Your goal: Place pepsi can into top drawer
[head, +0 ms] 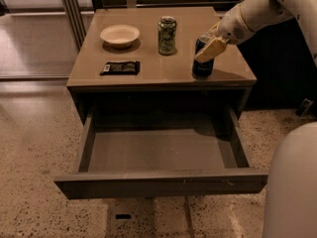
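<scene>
The pepsi can (pixel 202 67) is dark blue and stands upright on the tan cabinet top (pixel 163 68), near its front right corner. My gripper (pixel 210 45) reaches in from the upper right and sits at the can's upper part, leaving its top in view. The can's base rests on the cabinet top. The top drawer (pixel 158 183) is pulled out wide below the cabinet top, and its inside holds nothing.
A green patterned can (pixel 167 35) stands at the middle back of the cabinet top. A white bowl (pixel 120 34) sits at the back left and a black packet (pixel 120 67) lies in front of it. My white body (pixel 292 182) fills the lower right.
</scene>
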{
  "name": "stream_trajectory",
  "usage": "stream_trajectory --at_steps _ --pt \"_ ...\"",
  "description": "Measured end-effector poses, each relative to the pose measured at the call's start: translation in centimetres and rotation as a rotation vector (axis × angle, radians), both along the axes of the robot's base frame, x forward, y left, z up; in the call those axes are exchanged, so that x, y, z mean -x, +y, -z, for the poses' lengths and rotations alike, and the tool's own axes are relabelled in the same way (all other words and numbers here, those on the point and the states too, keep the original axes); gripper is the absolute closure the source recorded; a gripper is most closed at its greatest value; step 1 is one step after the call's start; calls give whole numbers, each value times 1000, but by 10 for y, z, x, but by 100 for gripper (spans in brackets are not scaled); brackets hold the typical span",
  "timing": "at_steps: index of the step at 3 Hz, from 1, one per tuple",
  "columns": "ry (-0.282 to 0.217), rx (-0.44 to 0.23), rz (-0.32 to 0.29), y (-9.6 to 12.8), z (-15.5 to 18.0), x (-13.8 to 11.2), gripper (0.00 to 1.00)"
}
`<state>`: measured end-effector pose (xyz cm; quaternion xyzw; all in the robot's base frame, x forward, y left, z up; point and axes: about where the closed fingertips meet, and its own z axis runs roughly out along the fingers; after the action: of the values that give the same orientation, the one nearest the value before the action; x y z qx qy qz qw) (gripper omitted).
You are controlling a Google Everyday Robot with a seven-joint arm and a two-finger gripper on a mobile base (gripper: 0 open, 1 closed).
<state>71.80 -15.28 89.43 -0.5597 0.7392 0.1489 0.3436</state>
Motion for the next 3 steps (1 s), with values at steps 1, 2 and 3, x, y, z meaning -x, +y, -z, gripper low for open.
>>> stream_trajectory --at_steps 1,2,3 --pt "-9 -24 -116 4 -18 31 100" --pt "18 -51 -257 7 -29 74 100" --pt "18 -51 -257 7 -29 74 100"
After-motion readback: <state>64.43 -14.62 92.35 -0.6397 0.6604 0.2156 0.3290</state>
